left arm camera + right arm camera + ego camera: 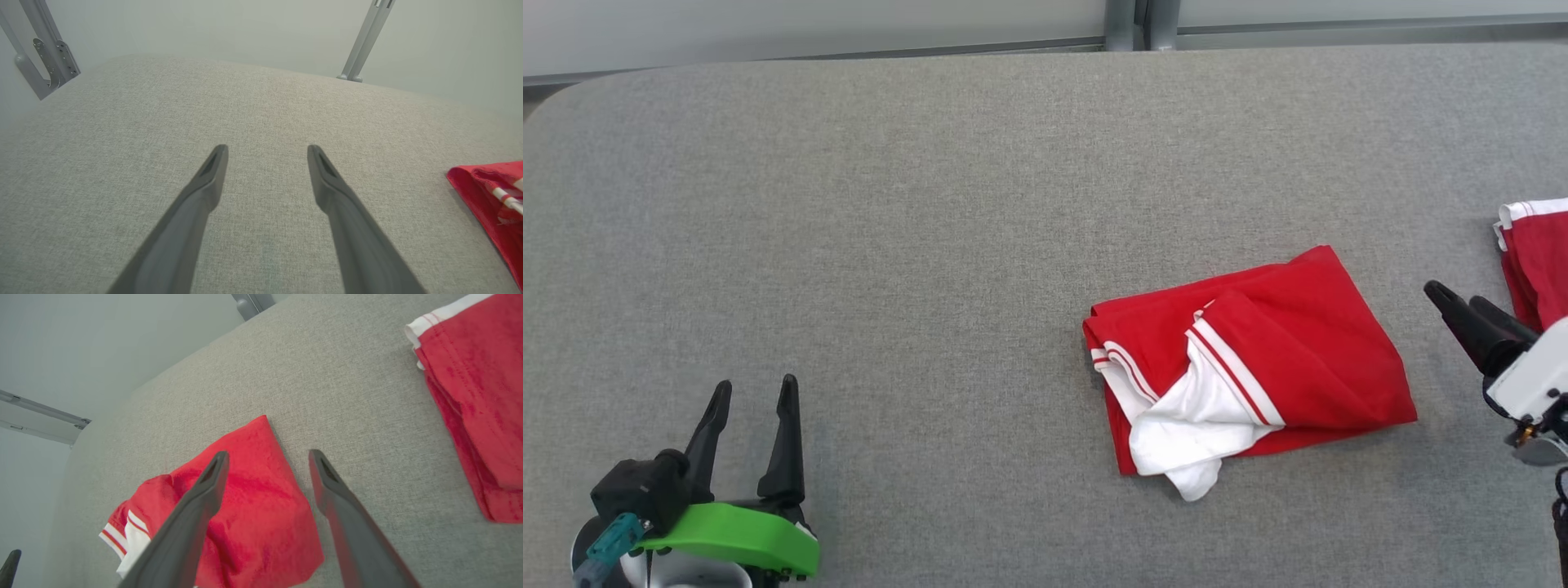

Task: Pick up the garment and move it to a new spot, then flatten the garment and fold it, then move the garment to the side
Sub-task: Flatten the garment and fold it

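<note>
A red garment with white trim (pixel 1282 351) lies crumpled and roughly folded on the grey table, right of centre; its edge shows at the right in the left wrist view (pixel 490 200) and under the fingers in the right wrist view (pixel 253 514). My left gripper (pixel 754 394) rests open at the lower left, far from the garment, with bare cloth table between its fingers (pixel 212 175). My right gripper (pixel 1456 299) stands open at the right edge, just right of the garment and above the table, holding nothing.
A second red garment with a white hem (pixel 1535 253) lies at the far right edge of the table (pixel 931 204), seen too in the right wrist view (pixel 478 396). Metal frame posts (pixel 1139 24) stand behind the table's far edge.
</note>
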Tool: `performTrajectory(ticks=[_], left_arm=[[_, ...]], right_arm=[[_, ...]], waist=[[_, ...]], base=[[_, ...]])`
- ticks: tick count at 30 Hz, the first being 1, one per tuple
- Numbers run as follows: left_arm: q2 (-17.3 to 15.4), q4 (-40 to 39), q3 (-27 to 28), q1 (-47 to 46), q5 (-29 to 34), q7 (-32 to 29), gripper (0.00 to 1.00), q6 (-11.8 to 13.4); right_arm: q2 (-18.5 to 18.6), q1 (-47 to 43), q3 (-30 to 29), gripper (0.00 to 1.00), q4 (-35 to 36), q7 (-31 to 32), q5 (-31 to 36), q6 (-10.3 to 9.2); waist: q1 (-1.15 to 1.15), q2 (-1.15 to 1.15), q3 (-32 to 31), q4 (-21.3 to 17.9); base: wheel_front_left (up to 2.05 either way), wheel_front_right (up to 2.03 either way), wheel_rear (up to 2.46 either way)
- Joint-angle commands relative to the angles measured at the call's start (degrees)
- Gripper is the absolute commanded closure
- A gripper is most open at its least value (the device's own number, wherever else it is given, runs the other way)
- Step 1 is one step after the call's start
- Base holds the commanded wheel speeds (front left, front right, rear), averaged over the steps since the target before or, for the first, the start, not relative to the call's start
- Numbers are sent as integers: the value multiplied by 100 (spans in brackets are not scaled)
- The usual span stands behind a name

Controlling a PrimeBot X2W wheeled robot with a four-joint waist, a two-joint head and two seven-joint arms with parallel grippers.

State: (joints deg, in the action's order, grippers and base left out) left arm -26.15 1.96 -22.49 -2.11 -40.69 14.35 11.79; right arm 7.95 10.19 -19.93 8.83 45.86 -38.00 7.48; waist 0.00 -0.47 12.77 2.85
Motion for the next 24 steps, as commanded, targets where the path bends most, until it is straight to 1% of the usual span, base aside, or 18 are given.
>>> performTrajectory(ticks=[1,5,8,13,16,18,20,21,22,23,24], left_arm=[[14,-3,-5,-134,37,2,0,-15],[71,57,-55,-284,35,-26,0,-72],[114,126,-112,-396,59,-38,0,-117],[217,250,-147,-501,74,-9,0,-135],[265,317,-133,-454,52,16,0,-158],[280,344,-133,-400,48,29,0,-172],[287,352,-136,-377,56,37,0,-178],[287,352,-136,-377,56,37,0,-178],[285,347,-117,-376,60,33,0,-170],[274,334,-80,-350,56,39,0,-155],[265,329,-67,-330,54,43,0,-148]], right_arm=[[2,227,-3,0,-266,-51,47,3],[184,581,256,0,-955,11,52,2],[398,724,456,0,-1452,107,34,2],[577,818,481,0,-1937,194,-153,2],[634,878,515,0,-1934,15,-289,2],[716,842,627,0,-1780,-92,-371,2],[895,779,772,0,-1470,-255,-384,2],[895,779,772,0,-1470,-255,-384,2],[947,732,858,0,-1297,-339,-451,2],[975,603,971,0,-932,-436,-660,3],[1072,538,1049,0,-756,-477,-678,2]], waist=[[0,47,128,13],[0,47,307,48],[0,47,367,126],[0,47,322,297],[0,47,260,363],[0,47,218,395],[0,47,194,428],[0,47,194,428],[0,47,183,440],[0,47,158,445],[0,47,151,436]], base=[[0,0,0],[0,0,0],[0,0,0],[0,0,0],[0,0,0],[0,0,0],[0,0,0],[0,0,0],[0,0,0],[0,0,0],[0,0,0]])
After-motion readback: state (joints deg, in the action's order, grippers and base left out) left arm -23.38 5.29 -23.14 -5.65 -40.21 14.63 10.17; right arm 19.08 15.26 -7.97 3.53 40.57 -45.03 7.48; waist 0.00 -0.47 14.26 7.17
